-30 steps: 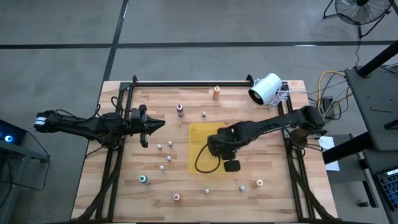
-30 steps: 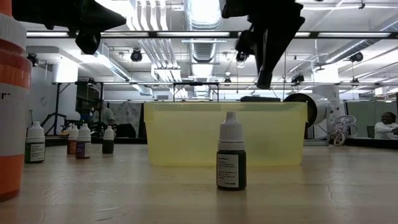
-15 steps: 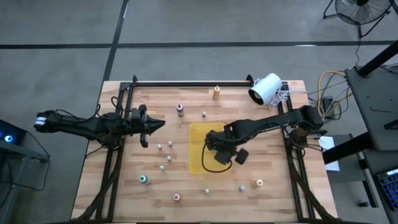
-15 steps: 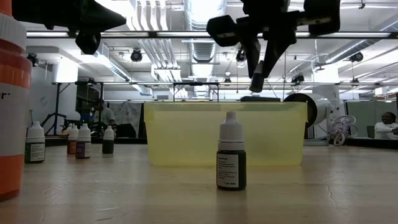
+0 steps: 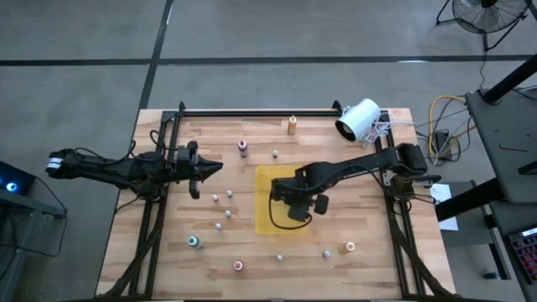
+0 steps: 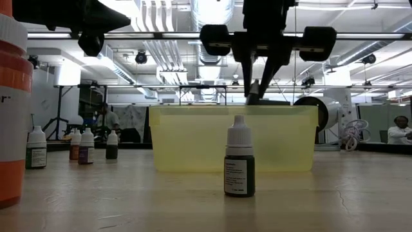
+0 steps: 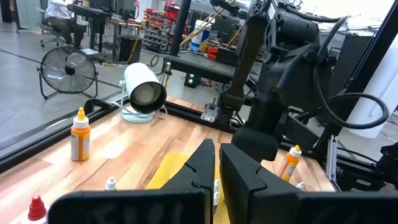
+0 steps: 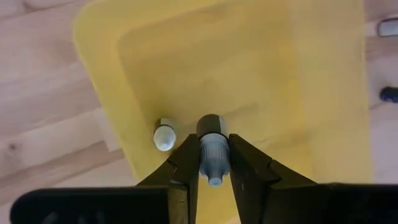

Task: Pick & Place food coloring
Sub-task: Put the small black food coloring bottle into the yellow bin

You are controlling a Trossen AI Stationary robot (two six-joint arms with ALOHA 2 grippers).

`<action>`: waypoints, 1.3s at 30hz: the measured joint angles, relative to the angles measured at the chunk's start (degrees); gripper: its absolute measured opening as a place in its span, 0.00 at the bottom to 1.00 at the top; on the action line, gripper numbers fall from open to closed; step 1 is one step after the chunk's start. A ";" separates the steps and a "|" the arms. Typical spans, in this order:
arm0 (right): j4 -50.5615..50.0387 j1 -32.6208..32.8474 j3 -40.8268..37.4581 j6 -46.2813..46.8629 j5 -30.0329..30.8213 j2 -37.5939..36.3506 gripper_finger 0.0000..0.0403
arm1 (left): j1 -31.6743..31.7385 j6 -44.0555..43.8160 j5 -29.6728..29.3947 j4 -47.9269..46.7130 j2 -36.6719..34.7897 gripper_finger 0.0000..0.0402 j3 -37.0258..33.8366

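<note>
Right pincer grips a small bottle above the yellow bin's open middle.

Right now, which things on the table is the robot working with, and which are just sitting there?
For the job:
- small bottle held in the right end effector
- yellow bin below it
- bottle already in the bin
- loose bottles on the table, like the orange-topped one

Just sitting there:
- white cylinder device
- left end effector, shut, waiting

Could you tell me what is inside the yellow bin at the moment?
One small bottle stands inside the yellow bin. The right gripper holds a second bottle above it. The gripper hides the floor beneath.
</note>
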 joint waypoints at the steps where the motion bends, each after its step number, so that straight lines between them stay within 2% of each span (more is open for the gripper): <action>1: 0.03 0.00 0.00 -0.73 0.03 0.31 0.15 | 0.00 0.00 0.01 0.04 0.00 0.00 0.01; 18: 0.16 0.04 1.53 -8.37 0.20 6.07 0.15 | 0.02 0.00 0.00 -0.08 0.00 0.00 0.01; 39: 2.30 -0.31 -0.79 -9.09 -0.39 7.38 0.15 | 0.02 0.00 0.01 0.02 0.00 0.00 0.01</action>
